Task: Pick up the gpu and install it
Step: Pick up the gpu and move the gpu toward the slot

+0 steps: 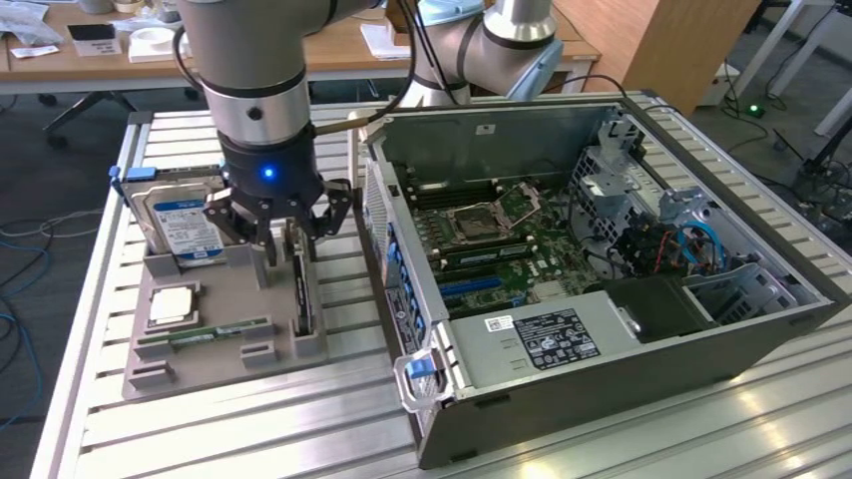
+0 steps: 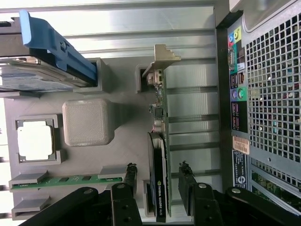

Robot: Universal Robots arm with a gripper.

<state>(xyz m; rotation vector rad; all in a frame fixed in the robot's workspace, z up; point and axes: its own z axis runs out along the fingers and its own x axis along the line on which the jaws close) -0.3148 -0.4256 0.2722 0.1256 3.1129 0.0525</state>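
The gpu (image 2: pixel 157 155) stands on its edge in a slot of the grey holder tray (image 2: pixel 193 108), silver bracket (image 2: pixel 162 59) at one end and black cooler toward my fingers. In the exterior view the gpu (image 1: pixel 303 294) rises from the tray just to the left of the computer case. My gripper (image 2: pixel 158 178) is open and straddles the card, one fingertip (image 2: pixel 130 181) on each side with a gap to the board. From outside, the gripper (image 1: pixel 286 244) hangs low over the card's top edge, nothing gripped.
The tray also holds a blue-labelled hard drive (image 1: pixel 187 228), a processor (image 1: pixel 171 305) and a memory stick (image 1: pixel 203 332). The open computer case (image 1: pixel 745 329) lies at the exterior view's right, motherboard (image 1: pixel 496 239) exposed, its perforated rear wall (image 2: pixel 277 94) close beside the tray.
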